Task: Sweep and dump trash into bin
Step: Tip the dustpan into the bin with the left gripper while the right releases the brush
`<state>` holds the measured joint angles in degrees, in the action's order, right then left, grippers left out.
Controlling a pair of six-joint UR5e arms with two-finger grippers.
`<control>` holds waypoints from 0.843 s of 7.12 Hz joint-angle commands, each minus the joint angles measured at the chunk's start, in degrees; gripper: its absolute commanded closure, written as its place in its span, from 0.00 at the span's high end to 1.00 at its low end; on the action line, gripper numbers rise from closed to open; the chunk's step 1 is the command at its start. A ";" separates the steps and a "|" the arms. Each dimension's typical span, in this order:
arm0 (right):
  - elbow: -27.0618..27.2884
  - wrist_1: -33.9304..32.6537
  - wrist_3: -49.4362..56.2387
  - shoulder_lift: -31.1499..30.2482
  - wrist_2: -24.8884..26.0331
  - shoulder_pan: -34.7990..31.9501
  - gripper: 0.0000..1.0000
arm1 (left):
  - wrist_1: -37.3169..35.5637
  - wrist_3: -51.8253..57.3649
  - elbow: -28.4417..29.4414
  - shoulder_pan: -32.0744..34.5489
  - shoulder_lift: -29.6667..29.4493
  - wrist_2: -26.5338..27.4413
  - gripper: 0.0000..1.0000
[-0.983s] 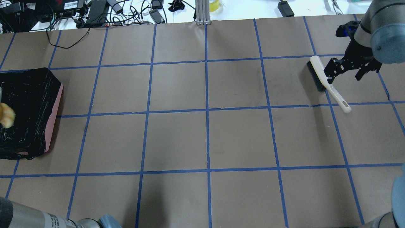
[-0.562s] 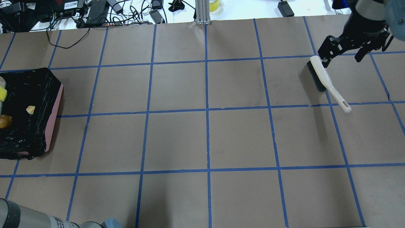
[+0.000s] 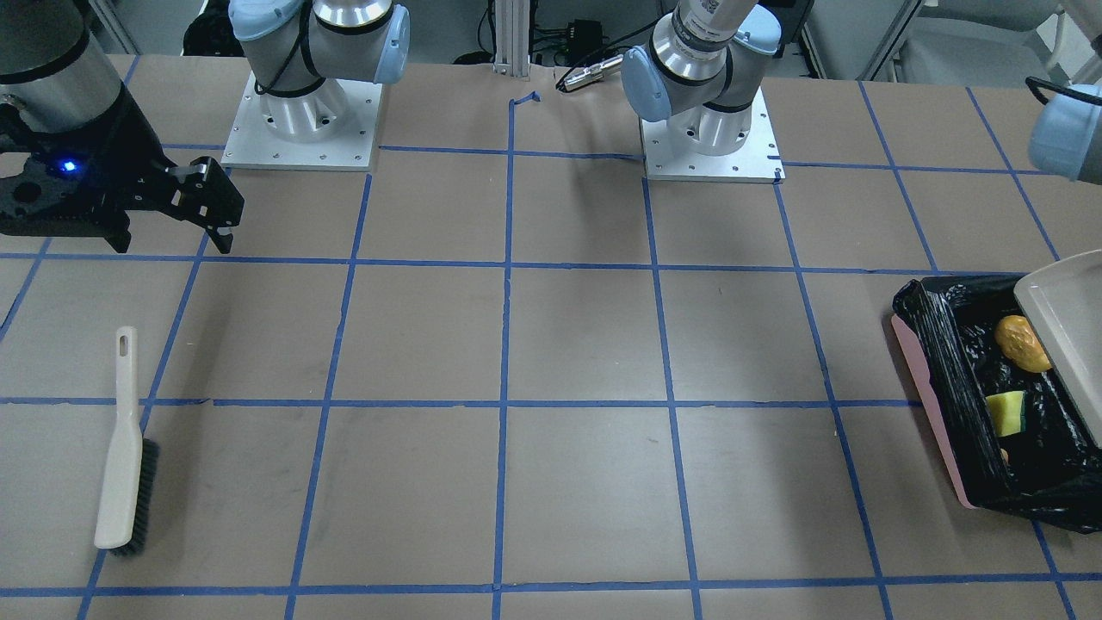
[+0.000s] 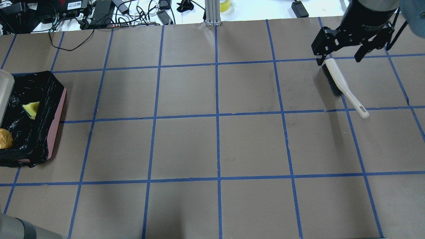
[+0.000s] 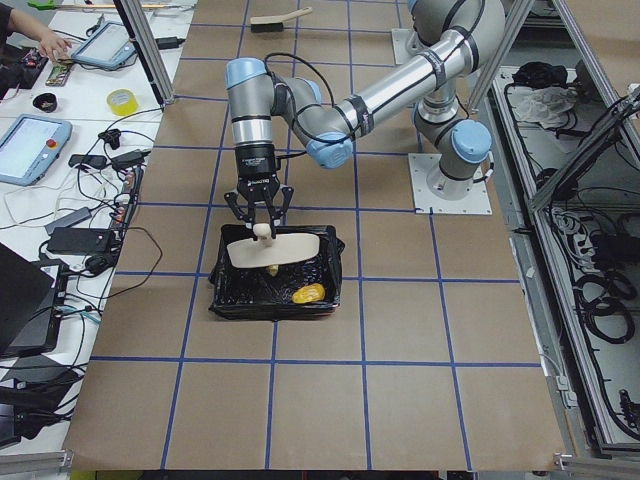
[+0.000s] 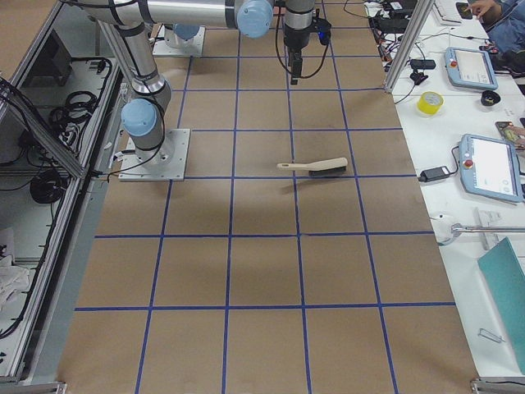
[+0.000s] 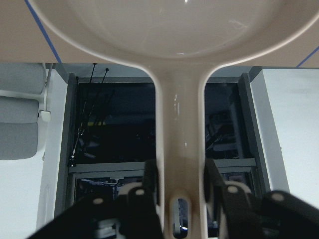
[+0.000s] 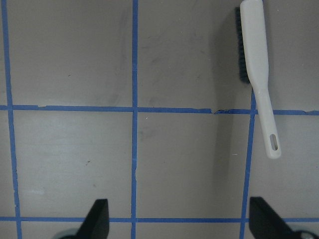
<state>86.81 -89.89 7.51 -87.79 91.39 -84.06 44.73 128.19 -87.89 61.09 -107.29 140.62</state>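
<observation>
Since earlier, right tool (image 4: 339, 57) lifted away from brush (image 4: 335, 79); fingers spread wide, empty. Left tool (image 7: 180, 185) clamped on dustpan (image 3: 1063, 319) handle above bin (image 4: 53, 131). Potato (image 3: 1022, 343), yellow wedge (image 3: 1006, 413) inside bin.

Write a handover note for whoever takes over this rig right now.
Left end effector: shut on the handle of the beige plastic dustpan, over the black-lined pink rectangular bin.
Right end effector: open, empty, raised near the white-handled bristle brush on the table.
In the bin: golden-brown potato-like lump, yellow green-edged wedge; toasted bread piece not clearly visible.
Done: sweep, dump. Left: confirm bread piece, probably park dustpan.
</observation>
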 commanded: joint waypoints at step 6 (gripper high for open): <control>0.11 1.21 -0.47 -1.50 -0.16 -0.67 1.00 | 15.78 0.09 7.91 -0.71 -0.11 -32.18 0.00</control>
<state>86.93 -88.69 7.03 -89.28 91.24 -84.72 54.89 132.51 -80.71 60.36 -107.13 116.65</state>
